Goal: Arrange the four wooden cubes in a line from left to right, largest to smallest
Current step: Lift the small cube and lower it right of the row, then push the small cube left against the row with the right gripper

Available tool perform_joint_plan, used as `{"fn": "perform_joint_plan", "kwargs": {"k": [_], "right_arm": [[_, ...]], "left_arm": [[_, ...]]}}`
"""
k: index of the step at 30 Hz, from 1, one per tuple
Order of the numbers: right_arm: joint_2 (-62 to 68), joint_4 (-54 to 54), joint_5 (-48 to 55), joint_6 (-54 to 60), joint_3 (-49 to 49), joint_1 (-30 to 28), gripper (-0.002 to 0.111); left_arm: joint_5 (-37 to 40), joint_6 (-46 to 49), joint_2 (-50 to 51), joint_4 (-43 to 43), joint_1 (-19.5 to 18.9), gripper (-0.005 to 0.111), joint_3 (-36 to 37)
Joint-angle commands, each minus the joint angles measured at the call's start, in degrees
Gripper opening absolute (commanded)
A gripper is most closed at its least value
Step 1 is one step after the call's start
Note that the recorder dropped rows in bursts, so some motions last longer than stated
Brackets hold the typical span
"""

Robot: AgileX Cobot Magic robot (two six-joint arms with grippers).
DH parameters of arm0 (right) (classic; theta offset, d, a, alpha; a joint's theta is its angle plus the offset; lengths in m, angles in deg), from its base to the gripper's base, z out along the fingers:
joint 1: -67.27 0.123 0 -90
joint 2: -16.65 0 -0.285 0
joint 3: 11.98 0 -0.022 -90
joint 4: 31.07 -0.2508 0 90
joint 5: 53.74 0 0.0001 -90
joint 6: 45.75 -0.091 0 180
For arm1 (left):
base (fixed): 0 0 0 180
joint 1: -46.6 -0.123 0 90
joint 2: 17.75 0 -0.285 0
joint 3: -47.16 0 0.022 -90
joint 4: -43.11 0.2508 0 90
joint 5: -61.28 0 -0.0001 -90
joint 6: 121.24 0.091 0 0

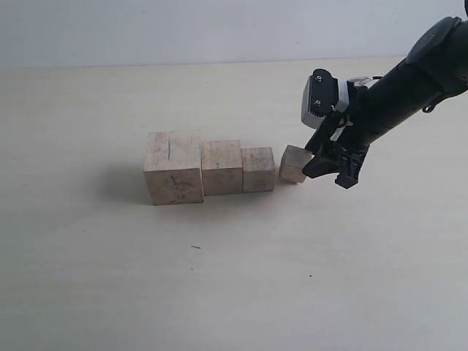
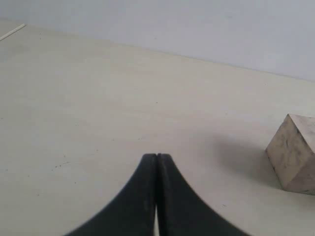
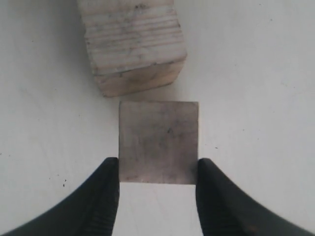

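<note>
right fingers: set apart at cube width; pads look pressed on both side faces of the smallest cube, gripping its near end only
right gripper: low over the table at the right end of the row; cannot tell if the cube rests on the surface or sits just above it
smallest cube: just right of the third cube, small gap between them, turned a bit off the row's line
third cube, wrist view: straight ahead of the held cube, apart from it
step in hand: judged as seating the last cube at the row's right end
doing it well: square the cube to the third cube's face; level the front edges; set it flat before letting go; open evenly and back straight out so the pads do not twist it; do not bump the row
rest of row: largest cube with dark crack on top, then second cube, then third cube; these look to touch side by side, descending left to right
left gripper: fingers closed together, nothing held; one wooden cube at the edge of that view, which of the four is unclear
count, cubes: 4
count, grippers: 2, only the right shows in the exterior view
count, table: 1
</note>
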Motion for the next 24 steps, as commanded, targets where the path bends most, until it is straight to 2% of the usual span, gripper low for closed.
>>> {"fn": "perform_joint_plan", "kwargs": {"k": [1, 4, 5, 7, 17, 20, 22, 23, 24], "right_arm": [[-0.12, -1.17, 0.24, 0.66, -0.28, 0.11, 0.018], [-0.12, -1.77, 0.7, 0.66, -0.28, 0.11, 0.034], [-0.12, -1.87, 1.08, 0.66, -0.28, 0.11, 0.042], [-0.12, -2.37, 1.35, 0.66, -0.28, 0.11, 0.049], [-3.87, -5.14, 0.9, -1.03, -0.28, 0.11, 0.049], [-7.67, -4.6, -2.95, -11.96, -0.28, 0.11, 0.049], [-9.23, -1.75, -4.82, -26.01, -0.28, 0.11, 0.046], [-9.45, 3.86, -4.82, -36.87, -0.28, 0.11, 0.039], [-8.82, 9.88, -4.82, -47.06, -0.28, 0.11, 0.027]], "left_arm": [[-0.38, -0.12, -0.33, -0.16, 0.33, 0.0, 0.0], [-0.38, -0.12, -0.33, -0.16, 0.33, 0.0, 0.0], [-0.38, -0.12, -0.33, -0.16, 0.33, 0.0, 0.0], [-0.38, -0.12, -0.33, -0.16, 0.33, 0.0, 0.0], [-0.38, -0.12, -0.33, -0.16, 0.33, 0.0, 0.0], [-0.38, -0.12, -0.33, -0.16, 0.33, 0.0, 0.0], [-0.38, -0.12, -0.33, -0.16, 0.33, 0.0, 0.0], [-0.38, -0.12, -0.33, -0.16, 0.33, 0.0, 0.0], [-0.38, -0.12, -0.33, -0.16, 0.33, 0.0, 0.0]]}}
